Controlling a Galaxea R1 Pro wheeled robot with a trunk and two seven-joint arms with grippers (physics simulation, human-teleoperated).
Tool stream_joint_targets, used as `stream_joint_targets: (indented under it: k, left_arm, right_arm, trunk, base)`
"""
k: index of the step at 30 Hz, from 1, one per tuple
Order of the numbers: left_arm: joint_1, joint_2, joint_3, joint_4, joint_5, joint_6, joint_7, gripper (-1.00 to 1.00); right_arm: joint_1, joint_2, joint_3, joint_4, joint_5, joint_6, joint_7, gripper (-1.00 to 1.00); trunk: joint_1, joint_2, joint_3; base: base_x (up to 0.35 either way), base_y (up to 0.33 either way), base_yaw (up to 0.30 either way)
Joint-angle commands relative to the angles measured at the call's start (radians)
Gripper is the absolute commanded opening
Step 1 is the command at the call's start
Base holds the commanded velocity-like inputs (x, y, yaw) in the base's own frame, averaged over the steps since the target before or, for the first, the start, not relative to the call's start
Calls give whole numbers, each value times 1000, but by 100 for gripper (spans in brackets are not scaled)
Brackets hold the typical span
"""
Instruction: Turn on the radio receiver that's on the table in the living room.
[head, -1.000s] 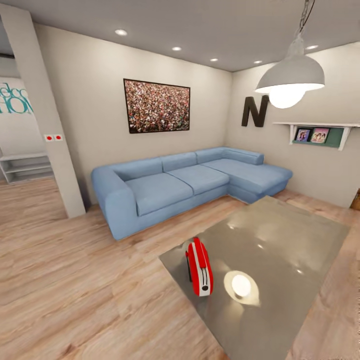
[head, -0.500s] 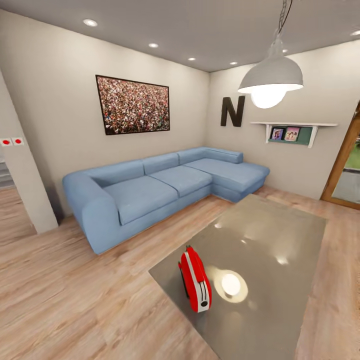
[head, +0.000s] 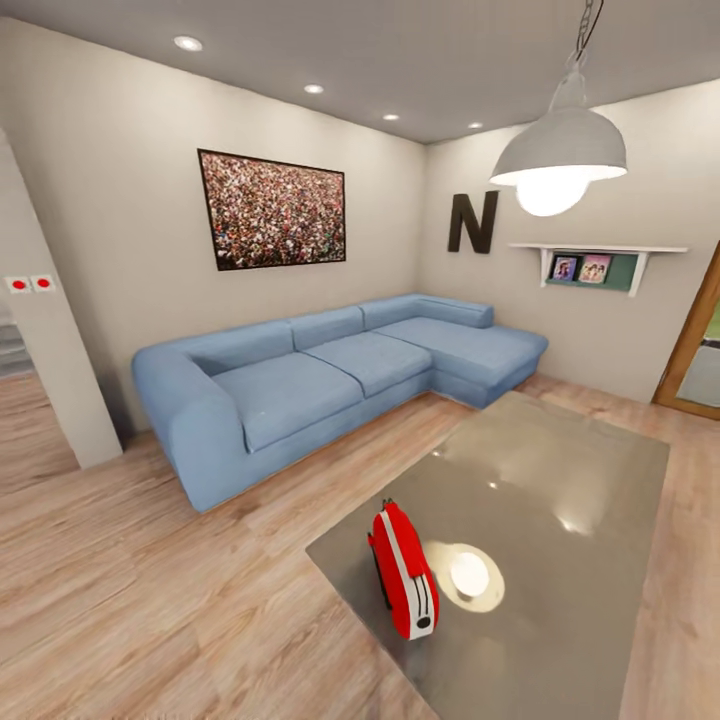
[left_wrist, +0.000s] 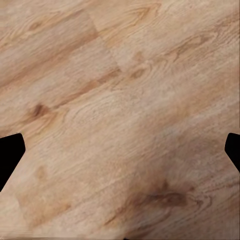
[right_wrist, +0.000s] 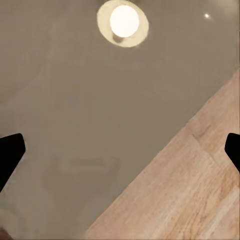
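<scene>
My left gripper (left_wrist: 120, 150) hangs over bare wood floor (left_wrist: 120, 100), fingers spread wide, nothing held. My right gripper (right_wrist: 120, 150) is also spread and empty, over the grey table (right_wrist: 75, 100) near its edge, lamp reflection (right_wrist: 123, 21) ahead of it. The radio receiver (head: 404, 570) stands upright on the table's near corner, beside that reflection, blue sofa (head: 330, 375) beyond.

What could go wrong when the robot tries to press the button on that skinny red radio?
1. The radio receiver is thin and stands upright near the table's near corner, so a hard push might tip it over or slide it toward the edge.
2. The glossy top mirrors the pendant lamp, and that glare could make the small buttons hard to see.
</scene>
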Motion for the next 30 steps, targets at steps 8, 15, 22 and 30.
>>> stream_joint_targets:
  k: [8,15,22,30]
  left_arm:
    - [0,0,0,1,-1,0,0,100]
    - [0,0,0,2,-1,-1,0,100]
    - [0,0,0,2,-1,0,0,100]
    - [0,-1,-3,2,-1,-6,-1,100]
  right_arm:
    - [0,-49,-2,-150,87,4,1,100]
    - [-114,-57,-4,-514,122,264,63,100]
    - [-446,-34,4,-565,125,651,459,100]
    - [-650,204,161,-555,206,958,490,100]
  trunk:
    - [0,0,0]
    - [0,0,0]
    - [0,0,0]
    - [0,0,0]
  base:
    - [0,0,74]
    - [0,0,2]
    - [0,0,0]
    - [0,0,0]
